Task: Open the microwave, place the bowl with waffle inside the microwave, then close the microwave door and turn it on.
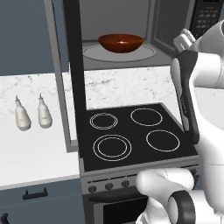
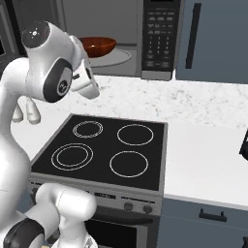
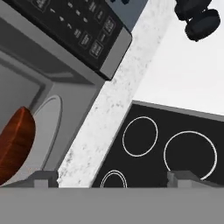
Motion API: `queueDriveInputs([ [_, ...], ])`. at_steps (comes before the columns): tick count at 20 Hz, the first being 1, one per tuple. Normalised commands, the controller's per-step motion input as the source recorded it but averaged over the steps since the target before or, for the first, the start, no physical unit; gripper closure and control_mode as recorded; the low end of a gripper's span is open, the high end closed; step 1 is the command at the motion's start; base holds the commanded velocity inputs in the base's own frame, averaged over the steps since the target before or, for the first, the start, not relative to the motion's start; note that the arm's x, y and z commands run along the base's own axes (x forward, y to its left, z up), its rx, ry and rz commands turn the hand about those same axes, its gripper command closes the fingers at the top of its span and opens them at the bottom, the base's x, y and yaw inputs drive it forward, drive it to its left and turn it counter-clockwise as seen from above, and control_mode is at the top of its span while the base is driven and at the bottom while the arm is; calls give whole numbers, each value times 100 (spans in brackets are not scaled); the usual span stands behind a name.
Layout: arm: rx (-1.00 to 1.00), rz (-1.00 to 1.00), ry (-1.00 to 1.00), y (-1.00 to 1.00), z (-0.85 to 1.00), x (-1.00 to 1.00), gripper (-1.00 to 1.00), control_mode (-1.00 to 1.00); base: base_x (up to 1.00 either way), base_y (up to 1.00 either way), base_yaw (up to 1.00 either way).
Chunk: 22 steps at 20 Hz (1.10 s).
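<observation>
Marble-white table (image 1: pixel 131 87) carries the black stove (image 1: pixel 131 135) at 6 o'clock in the left base view. Grey-steel microwave (image 1: pixel 122 30) stands at 12 o'clock, its microwave door (image 1: pixel 72 74) swung wide. Inside, the bowl (image 1: pixel 121 42) rests on the turntable (image 1: pixel 144 53); the waffle is hidden. Between 1 and 2 o'clock hangs the tool (image 3: pixel 112 177), fingers (image 3: pixel 46 177) spread, released, grasping nothing.
</observation>
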Motion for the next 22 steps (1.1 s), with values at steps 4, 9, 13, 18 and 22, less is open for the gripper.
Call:
queueDriveInputs([
  [4, -25, 0, 30, -1, -42, -91, -100, -100, 0, 0, 0],
  [9, -16, -6, 16, -1, -62, -22, 100, -100, 0, 0, 0],
  [13, -6, -8, 1, 0, -51, 13, 100, -100, 0, 0, 0],
  [18, -2, -1, 0, 0, -68, 41, 100, -100, 0, 0, 0],
  [22, -11, 0, 0, 3, -70, 45, 100, -100, 0, 0, 0],
])
